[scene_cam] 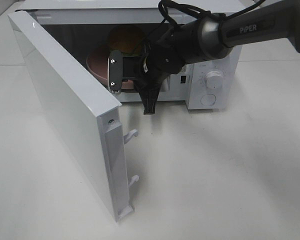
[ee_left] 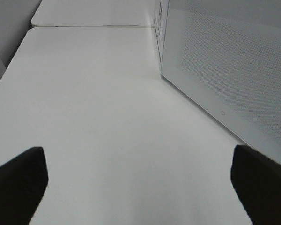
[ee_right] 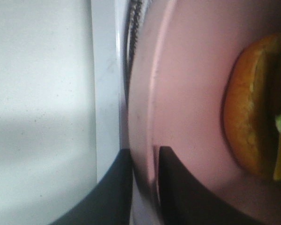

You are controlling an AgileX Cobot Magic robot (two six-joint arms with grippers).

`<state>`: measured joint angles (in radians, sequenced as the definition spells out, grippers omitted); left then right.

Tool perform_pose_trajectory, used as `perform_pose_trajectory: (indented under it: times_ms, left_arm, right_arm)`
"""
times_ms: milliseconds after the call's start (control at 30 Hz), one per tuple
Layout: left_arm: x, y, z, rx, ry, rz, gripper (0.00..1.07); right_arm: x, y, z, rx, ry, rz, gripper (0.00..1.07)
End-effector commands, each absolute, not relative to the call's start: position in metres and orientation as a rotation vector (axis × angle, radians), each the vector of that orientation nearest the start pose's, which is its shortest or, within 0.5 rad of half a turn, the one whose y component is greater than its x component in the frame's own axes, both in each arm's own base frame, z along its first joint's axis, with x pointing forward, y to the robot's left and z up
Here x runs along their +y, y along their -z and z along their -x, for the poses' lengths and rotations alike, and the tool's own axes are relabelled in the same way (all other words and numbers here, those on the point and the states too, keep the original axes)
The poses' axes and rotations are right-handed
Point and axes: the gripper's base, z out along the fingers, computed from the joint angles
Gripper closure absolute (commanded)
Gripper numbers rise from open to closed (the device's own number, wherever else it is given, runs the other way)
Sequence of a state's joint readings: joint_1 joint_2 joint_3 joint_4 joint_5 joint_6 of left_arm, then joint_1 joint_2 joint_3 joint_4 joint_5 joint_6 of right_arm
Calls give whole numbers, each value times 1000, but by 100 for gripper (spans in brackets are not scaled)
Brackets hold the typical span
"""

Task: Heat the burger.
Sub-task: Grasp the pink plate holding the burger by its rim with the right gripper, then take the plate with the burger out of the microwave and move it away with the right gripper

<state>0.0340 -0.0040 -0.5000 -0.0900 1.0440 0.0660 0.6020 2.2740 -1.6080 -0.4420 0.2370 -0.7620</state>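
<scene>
The burger [scene_cam: 125, 37], with its golden-brown bun, sits on a pink plate [scene_cam: 96, 65] inside the open microwave [scene_cam: 210, 60]. In the right wrist view the burger [ee_right: 253, 108] shows lettuce and cheese at its edge. My right gripper [scene_cam: 131, 80] reaches into the oven's mouth. Its two dark fingers [ee_right: 175, 187] stand on either side of the pink plate's rim [ee_right: 150, 93], and the right gripper [ee_right: 145, 152] is shut on that rim. My left gripper [ee_left: 140, 187] hovers open over bare table, away from the burger, with only its fingertips in view.
The white microwave door [scene_cam: 65, 110] swings out towards the front left, with its latch hooks [scene_cam: 132, 135] on the near edge. Two knobs [scene_cam: 213, 80] sit on the oven's right panel. The left wrist view shows the door's outer face [ee_left: 225, 70] and white table [ee_left: 98, 103].
</scene>
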Motion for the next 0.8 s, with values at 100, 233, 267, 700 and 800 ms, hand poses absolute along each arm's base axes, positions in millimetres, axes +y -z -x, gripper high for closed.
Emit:
perform_pose_trajectory:
  times_ms: [100,233,267,700,800]
  left_arm:
    - [-8,-278,8,1994,53,-32,6]
    - [-8,-278,8,1994,53,-32,6]
    - [-8,-278,8,1994,53,-32,6]
    - [-8,-278,8,1994,53,-32,6]
    - [-8,-278,8,1994,53,-32,6]
  right_arm:
    - [276,-136,-414,1552,399,1836,107]
    - [276,-138,-413,1549,399,1835,107]
    - [276,-140,-413,1547,400,1832,107]
    - [277,-157,-404,1509,424,1915,107]
    - [277,-158,-399,1474,452,2011,107]
